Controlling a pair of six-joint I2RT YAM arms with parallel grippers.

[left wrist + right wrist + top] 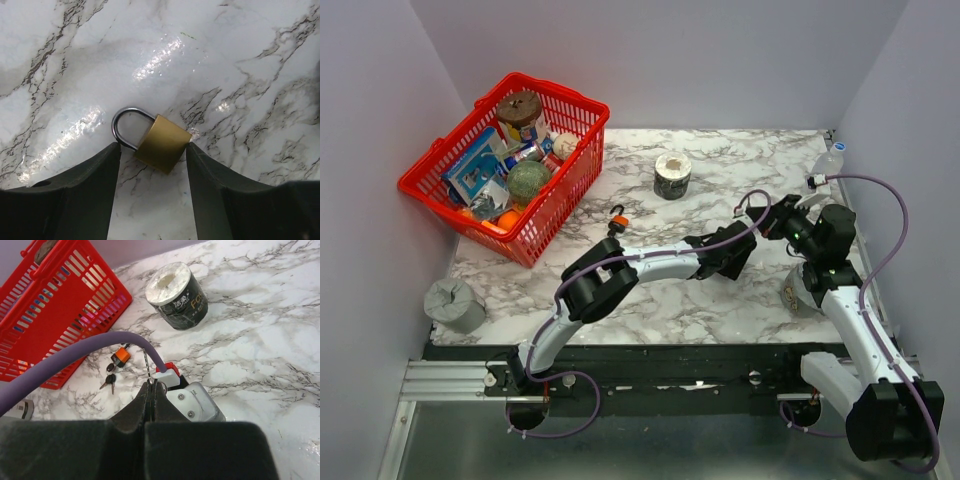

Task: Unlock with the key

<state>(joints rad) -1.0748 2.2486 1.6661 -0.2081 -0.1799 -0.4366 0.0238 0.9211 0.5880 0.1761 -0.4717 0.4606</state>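
Nearer than the black-wrapped paper roll (177, 295), the tiny key (147, 365) shows only its thin silvery blade, pinched in the right gripper's (151, 381) pressed-together fingers; left gripper (153, 146) spread astride a small brass padlock (164, 145).

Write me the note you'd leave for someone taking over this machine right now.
Left claw: open, straddling the small brass padlock lying flat on the white marble-patterned table; not clearly gripping.
Right claw: shut, pinching what looks like the thin silvery metal blade of the tiny key.
Done: key apparently picked up.
Left: grip padlock, insert key, turn, open shackle.
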